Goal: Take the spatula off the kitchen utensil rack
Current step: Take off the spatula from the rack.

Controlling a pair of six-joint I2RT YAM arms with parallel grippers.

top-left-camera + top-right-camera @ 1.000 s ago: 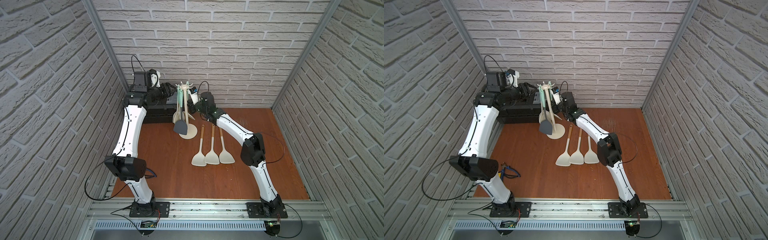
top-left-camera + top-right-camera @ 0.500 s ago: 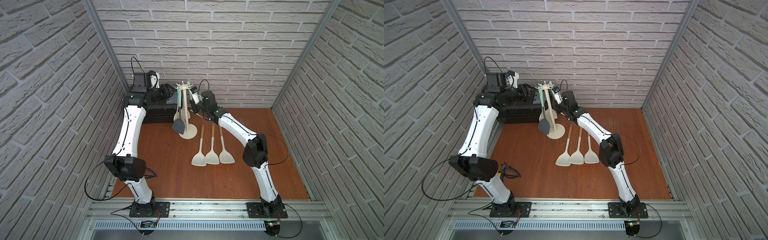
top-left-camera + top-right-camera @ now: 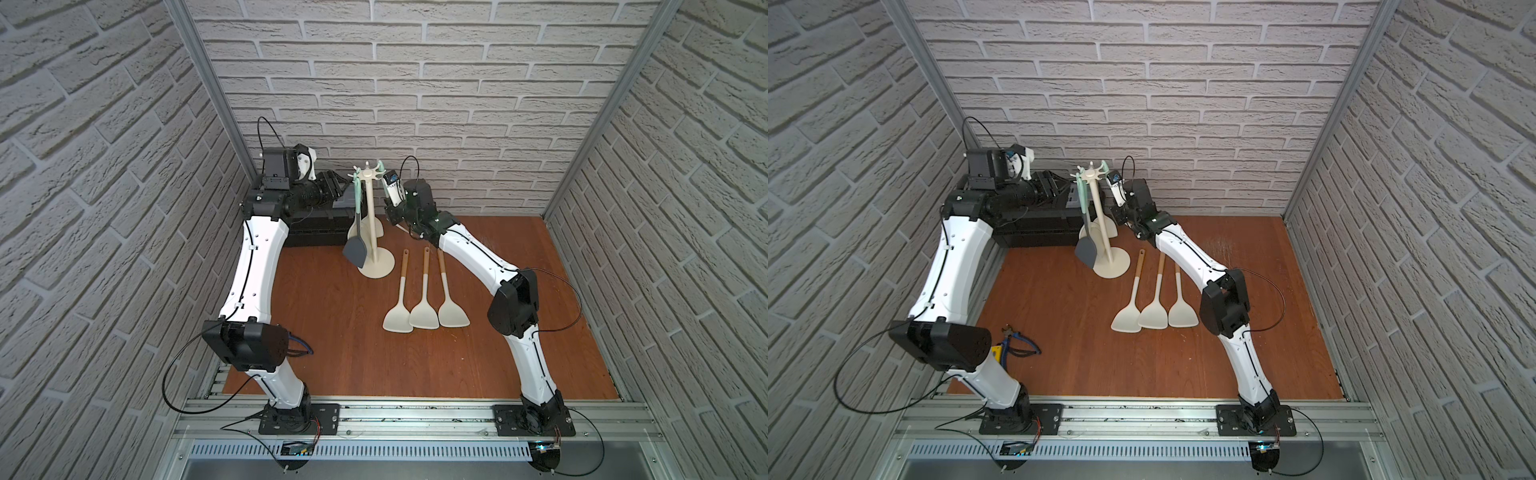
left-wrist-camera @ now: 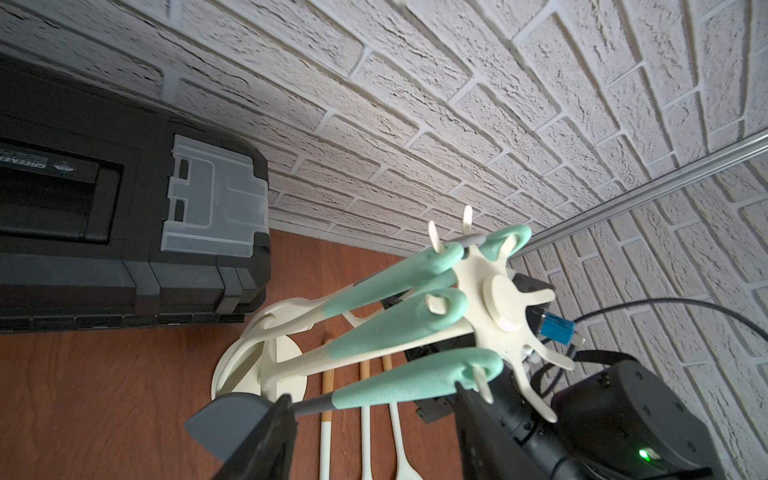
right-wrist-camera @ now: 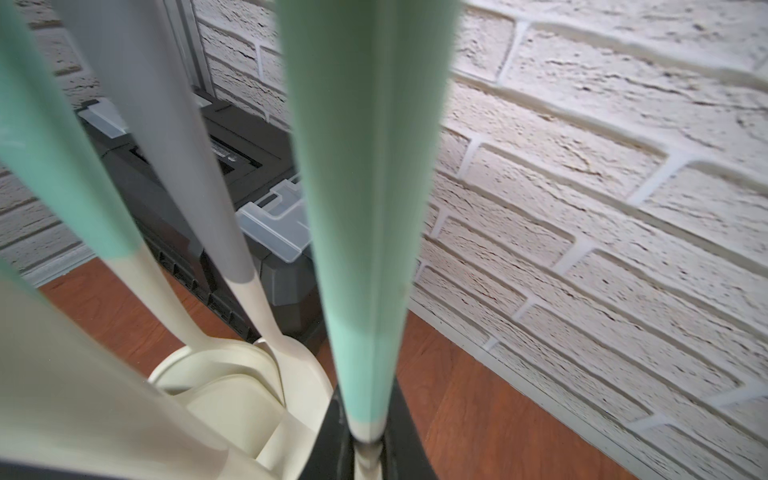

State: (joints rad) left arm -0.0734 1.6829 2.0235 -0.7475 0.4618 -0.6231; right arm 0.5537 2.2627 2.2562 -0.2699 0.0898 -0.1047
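The kitchen utensil rack (image 3: 380, 270) stands upright on its round base at the back of the bench (image 3: 332, 340), just in front of the black toolbox (image 3: 316, 232), and you have an arm reaching in on either side of its crown of hooks. A grey-headed spatula (image 3: 355, 251) hangs from a hook on the toolbox side, its grey blade down beside the pole and close above the base. In the left wrist view your left gripper (image 4: 372, 392) is released: its two dark fingers (image 4: 270, 436) stand apart, with that spatula's mint handle running across the gap between them, and you cannot tell if either finger touches it. Your right gripper (image 5: 365, 449) is clenched on a mint-handled utensil (image 5: 361, 249) that hangs on the rack's far side, pinching it right where the mint handle meets the cream neck; its head is hidden. Further out, three cream spatulas (image 3: 424, 318) with wooden handles lie side by side on the bench, heads towards you, between the rack's base and your right arm.
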